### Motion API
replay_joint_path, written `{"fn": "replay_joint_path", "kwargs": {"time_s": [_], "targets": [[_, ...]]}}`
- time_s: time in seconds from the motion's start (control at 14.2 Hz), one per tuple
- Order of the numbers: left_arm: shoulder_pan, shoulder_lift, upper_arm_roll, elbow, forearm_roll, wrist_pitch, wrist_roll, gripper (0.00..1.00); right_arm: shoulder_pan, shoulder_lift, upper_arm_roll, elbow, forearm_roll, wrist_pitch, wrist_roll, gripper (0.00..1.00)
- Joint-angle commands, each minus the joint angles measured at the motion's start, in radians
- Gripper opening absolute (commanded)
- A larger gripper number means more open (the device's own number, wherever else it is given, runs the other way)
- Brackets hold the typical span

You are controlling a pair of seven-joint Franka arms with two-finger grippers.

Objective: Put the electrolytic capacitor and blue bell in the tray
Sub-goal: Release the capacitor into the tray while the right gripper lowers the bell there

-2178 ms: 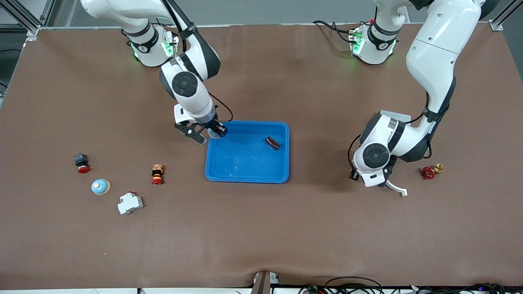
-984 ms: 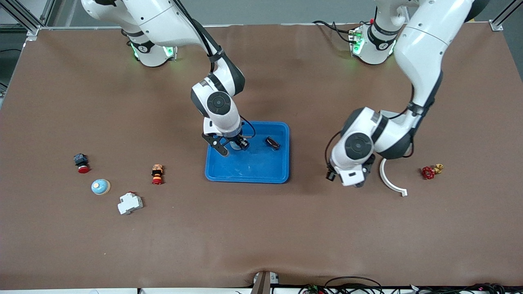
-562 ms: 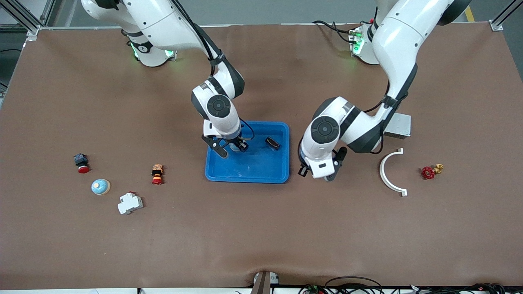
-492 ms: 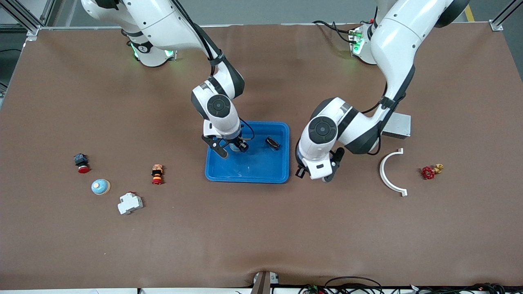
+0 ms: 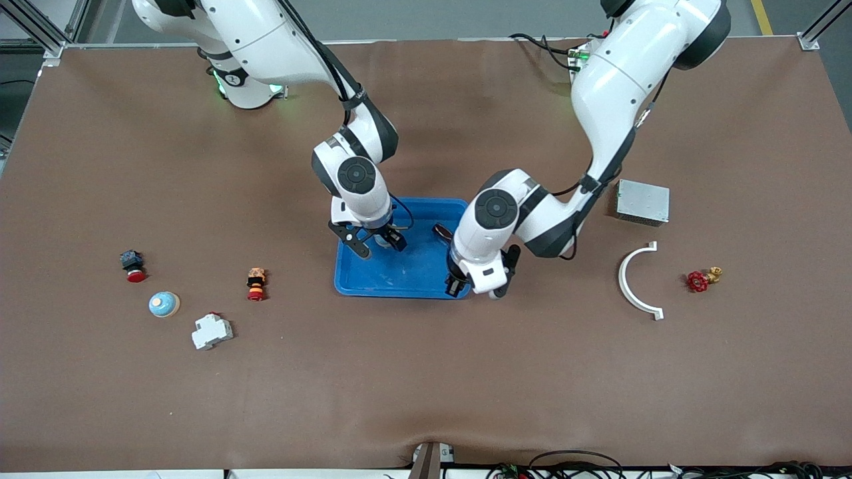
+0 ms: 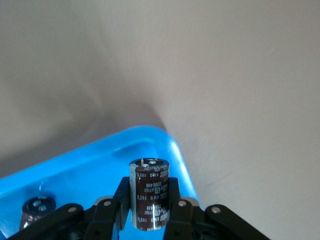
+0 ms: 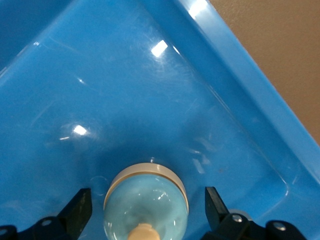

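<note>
Front view: I see the right gripper (image 5: 378,241) low inside the tray (image 5: 399,283); the left gripper (image 5: 478,287) hangs over its rim. Left wrist view: fingers clamp an upright electrolytic capacitor (image 6: 148,192). Right wrist view: fingers spread wide, flanking the blue bell (image 7: 146,202) on the tray floor.

A brown mat (image 5: 426,372) covers the whole table and shows faint creases and wrinkles, most of them toward the edge nearest the front camera. Silver aluminium frame posts (image 5: 40,30) stand at the two corners along the edge where the arms' bases are mounted. A strip of grey floor (image 5: 432,20) shows above that edge, with a short yellow line (image 5: 759,13) painted on it toward the left arm's end. Along the nearest edge, black cables (image 5: 572,466) trail past a white strip. The light is even, with soft shadows on the mat.
</note>
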Motion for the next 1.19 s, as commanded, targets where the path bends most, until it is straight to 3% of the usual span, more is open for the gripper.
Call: {"fn": "replay_joint_path", "kwargs": {"time_s": [0.0,0.28,0.35,0.42,0.49,0.56,0.84,1.12], "targets": [[-0.058,0.013,0.027,0.022,-0.006,-0.002,-0.044,0.00,0.000,-0.005,-0.005,0.023,-0.022,-0.015,-0.002,1.00],[-0.109,0.034,0.065,0.021,-0.006,-0.008,-0.102,0.00,-0.027,-0.033,-0.005,0.104,-0.076,-0.187,-0.052,1.00],[-0.110,0.042,0.068,0.021,-0.006,-0.008,-0.138,0.13,-0.038,-0.033,-0.005,0.135,-0.078,-0.241,-0.094,1.00],[-0.109,0.042,0.068,0.021,-0.001,-0.010,-0.153,0.38,-0.047,-0.039,-0.008,0.147,-0.087,-0.270,-0.136,1.00],[-0.109,0.039,0.068,0.018,-0.001,-0.014,-0.153,0.65,-0.058,-0.053,-0.022,0.147,-0.099,-0.277,-0.170,1.00],[-0.109,0.038,0.070,0.018,-0.001,-0.019,-0.152,1.00,-0.075,-0.070,-0.031,0.144,-0.105,-0.288,-0.213,1.00],[-0.087,-0.001,0.070,0.024,0.065,-0.071,-0.132,1.00,-0.184,-0.139,-0.034,0.141,-0.120,-0.357,-0.452,1.00],[-0.021,-0.120,0.063,0.024,0.120,-0.186,-0.023,1.00,-0.302,-0.206,-0.034,0.138,-0.133,-0.386,-0.664,1.00]]}}
